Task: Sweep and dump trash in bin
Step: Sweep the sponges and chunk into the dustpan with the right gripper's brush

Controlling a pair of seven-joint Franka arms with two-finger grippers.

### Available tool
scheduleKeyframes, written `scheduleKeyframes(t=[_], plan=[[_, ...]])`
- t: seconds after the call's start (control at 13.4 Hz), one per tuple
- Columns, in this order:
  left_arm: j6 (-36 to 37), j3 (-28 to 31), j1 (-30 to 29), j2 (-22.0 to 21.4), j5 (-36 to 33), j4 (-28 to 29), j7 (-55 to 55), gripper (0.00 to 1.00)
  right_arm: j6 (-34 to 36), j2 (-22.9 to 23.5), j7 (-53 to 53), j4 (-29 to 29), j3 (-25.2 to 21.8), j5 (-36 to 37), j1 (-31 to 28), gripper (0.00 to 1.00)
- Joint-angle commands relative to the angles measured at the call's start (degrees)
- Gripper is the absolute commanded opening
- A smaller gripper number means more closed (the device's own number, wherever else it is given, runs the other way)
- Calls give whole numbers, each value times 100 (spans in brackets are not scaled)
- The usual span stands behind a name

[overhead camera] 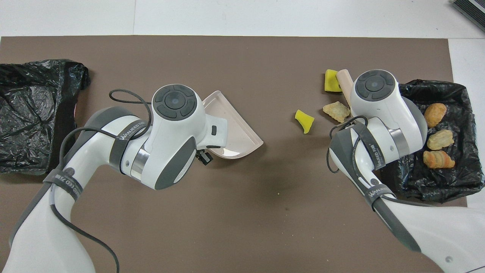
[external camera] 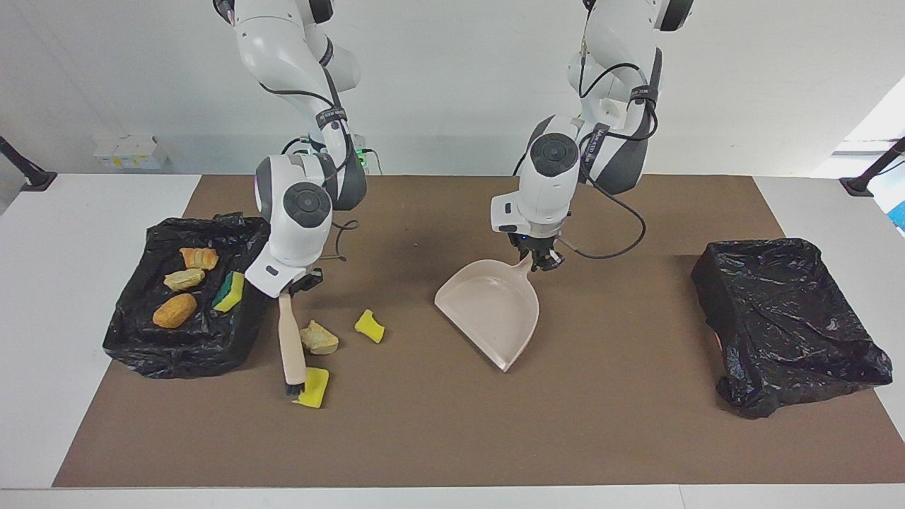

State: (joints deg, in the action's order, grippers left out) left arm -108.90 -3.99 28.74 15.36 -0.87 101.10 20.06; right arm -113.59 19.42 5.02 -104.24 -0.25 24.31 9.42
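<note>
My right gripper [external camera: 298,285] is shut on the handle of the beige brush [external camera: 290,343]. Its black bristles touch a yellow sponge scrap [external camera: 312,387] [overhead camera: 332,80] on the brown mat. A tan lump [external camera: 319,338] [overhead camera: 336,111] and a small yellow chunk [external camera: 370,326] [overhead camera: 304,121] lie beside the brush, toward the dustpan. My left gripper [external camera: 541,260] is shut on the handle of the beige dustpan [external camera: 488,307] [overhead camera: 235,129], which is tilted with its lip low at mid-table. In the overhead view both grippers are hidden under their wrists.
A black-lined tray [external camera: 134,332] [overhead camera: 428,85] at the right arm's end holds three orange-tan lumps and a green-backed sponge [external camera: 230,291]. A black-bagged bin [external camera: 785,322] [overhead camera: 34,113] stands at the left arm's end. Bare brown mat lies between the dustpan and that bin.
</note>
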Motion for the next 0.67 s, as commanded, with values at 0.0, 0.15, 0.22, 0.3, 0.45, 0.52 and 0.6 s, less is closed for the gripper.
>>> scheduleKeyframes(t=[0.0,0.15,0.22,0.3,0.45,0.52,0.6], plan=[[-26,39,114,-306,-71,349,121,0,-154,132,-107,132,86,-4,-107,0],[-43,30,211,-306,-63,497,121,0,-120,150,-98,88,104,-337,7,0],[-96,39,238,-332,-63,577,112,0,-93,141,-89,62,112,-513,60,0],[-53,30,246,-367,-63,586,112,0,-76,141,-89,35,112,-689,182,0],[-123,22,282,-437,-54,735,112,0,-58,141,-19,35,112,-1163,306,0],[-123,30,290,-490,-54,823,112,0,-49,141,34,35,112,-1330,385,0],[-140,30,308,-560,-45,945,112,0,-49,141,104,26,112,-1480,464,0]])
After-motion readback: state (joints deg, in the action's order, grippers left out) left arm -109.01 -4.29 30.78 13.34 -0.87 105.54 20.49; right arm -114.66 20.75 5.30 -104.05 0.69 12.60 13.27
